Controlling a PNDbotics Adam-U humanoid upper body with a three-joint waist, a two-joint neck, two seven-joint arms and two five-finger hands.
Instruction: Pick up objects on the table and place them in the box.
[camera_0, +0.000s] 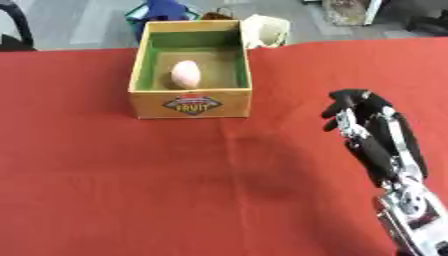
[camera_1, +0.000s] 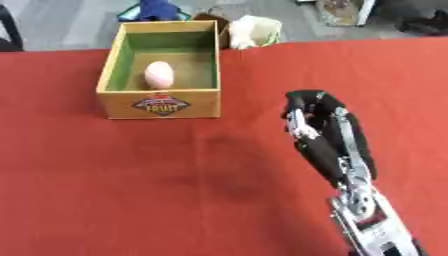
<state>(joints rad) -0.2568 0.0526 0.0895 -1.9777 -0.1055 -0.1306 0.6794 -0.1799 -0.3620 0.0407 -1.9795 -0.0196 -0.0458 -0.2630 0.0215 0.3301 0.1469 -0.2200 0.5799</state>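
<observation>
One box (camera_0: 190, 102) sits on the red table (camera_0: 87, 165), a bit left of the middle and close to the far edge. It is yellow-brown on the outside and green on the inside. On its front wall there is a dark diamond-shaped label (camera_0: 192, 105) with the word "FRUIT" in yellow letters. More small writing sits above that word, but it is too blurry to read. One pale pink, egg-shaped thing (camera_0: 185, 74) lies inside the box, on the floor of it, near the middle. Behind the box, past the table edge, there is something blue (camera_0: 164, 8) and something pale and whitish (camera_0: 265, 30); what they are cannot be made out. Over to the right, the robot's right hand (camera_1: 317, 125) comes up from the lower right corner on a black and silver arm (camera_1: 367, 215). The hand hangs above the red cloth, well apart from the box. Its fingers (camera_1: 302, 100) are bent over at the top, curled in toward the palm, and they hold nothing.
</observation>
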